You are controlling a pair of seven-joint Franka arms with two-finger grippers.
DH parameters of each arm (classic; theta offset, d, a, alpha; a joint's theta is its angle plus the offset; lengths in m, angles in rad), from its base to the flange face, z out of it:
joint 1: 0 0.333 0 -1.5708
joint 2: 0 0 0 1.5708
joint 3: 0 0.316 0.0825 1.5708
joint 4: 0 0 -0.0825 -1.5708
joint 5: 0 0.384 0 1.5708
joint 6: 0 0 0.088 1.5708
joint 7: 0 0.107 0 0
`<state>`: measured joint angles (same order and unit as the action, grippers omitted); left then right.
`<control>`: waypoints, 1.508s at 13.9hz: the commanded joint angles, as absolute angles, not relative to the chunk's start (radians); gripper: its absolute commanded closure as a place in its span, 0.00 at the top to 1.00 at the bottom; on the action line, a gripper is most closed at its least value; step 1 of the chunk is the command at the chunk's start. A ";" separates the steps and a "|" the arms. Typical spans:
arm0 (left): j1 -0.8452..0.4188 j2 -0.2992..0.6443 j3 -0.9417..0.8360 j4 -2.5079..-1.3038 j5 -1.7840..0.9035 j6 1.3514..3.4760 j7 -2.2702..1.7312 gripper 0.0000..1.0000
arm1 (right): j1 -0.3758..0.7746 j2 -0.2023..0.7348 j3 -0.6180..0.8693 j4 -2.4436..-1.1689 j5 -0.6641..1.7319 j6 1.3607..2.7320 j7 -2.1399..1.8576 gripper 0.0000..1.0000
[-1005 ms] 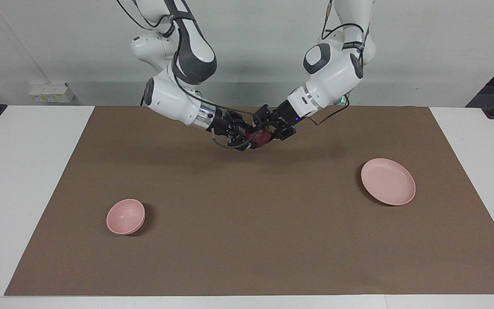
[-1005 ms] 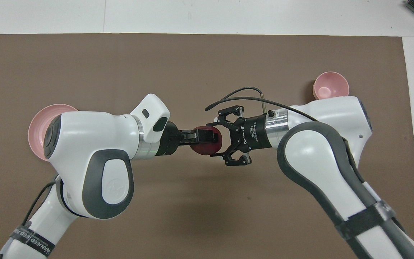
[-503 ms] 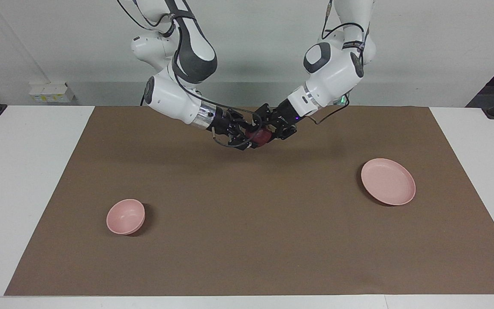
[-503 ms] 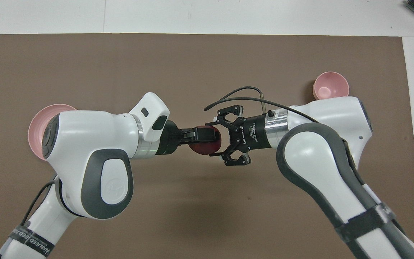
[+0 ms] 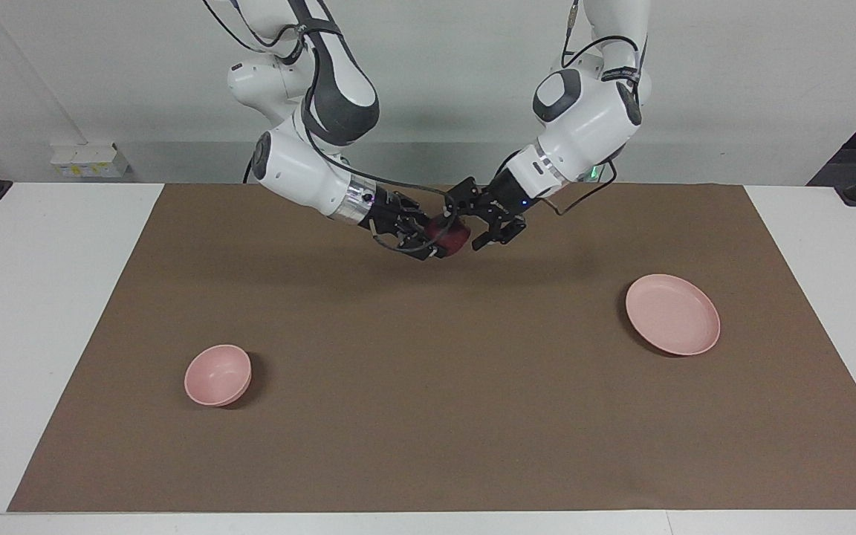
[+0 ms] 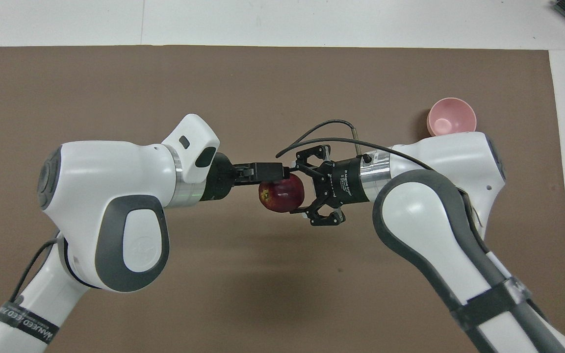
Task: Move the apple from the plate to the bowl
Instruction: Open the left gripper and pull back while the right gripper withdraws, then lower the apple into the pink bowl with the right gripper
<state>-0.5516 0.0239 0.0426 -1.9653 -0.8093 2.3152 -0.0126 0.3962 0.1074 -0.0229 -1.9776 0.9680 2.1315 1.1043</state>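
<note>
White tabletop (image 5: 41, 312) is covered across its middle by a large brown mat (image 5: 428, 416), with a pale grey wall rising at the robots' edge.

Above the mat's middle, toward the robots' edge, the small round dark red apple with a yellowish patch (image 6: 282, 194) is held in the air, clear of the mat. It is clenched by the right claw (image 6: 298, 192), whose black fingertips are pressed against the apple's sides while the outer links splay outward. The left claw (image 5: 489, 226) is seen just beside the apple, released, with its fingers spread apart and nothing between them; in the overhead view one of its dark fingers (image 6: 269, 171) lies along the apple's edge, and whether it touches the fruit cannot be told. Both arms are brought together over the same spot, the claws facing each other.

The wide flat pale pink plate with a low rim (image 5: 672, 314) is set on the mat toward the left arm's end of the tabletop, bare, and is hidden beneath the left arm in the overhead view. The small deep pale pink matte bowl (image 5: 218, 374) is placed toward the right arm's end, farther from the robots than the plate.
</note>
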 commanded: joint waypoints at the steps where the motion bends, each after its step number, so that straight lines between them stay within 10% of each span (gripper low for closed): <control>1: -0.476 0.014 0.040 -1.967 -0.689 2.249 -0.021 1.00 | 0.377 0.136 -0.020 -1.939 0.838 2.157 1.060 0.00; 8: -0.350 0.014 0.040 -1.931 -0.185 2.115 -0.012 1.00 | 0.244 0.190 -0.026 -1.887 0.510 2.172 0.757 0.00; 21: -0.147 0.011 0.043 -1.459 -0.002 1.543 0.109 1.00 | 0.048 0.232 -0.026 -1.902 -0.081 2.440 0.247 0.00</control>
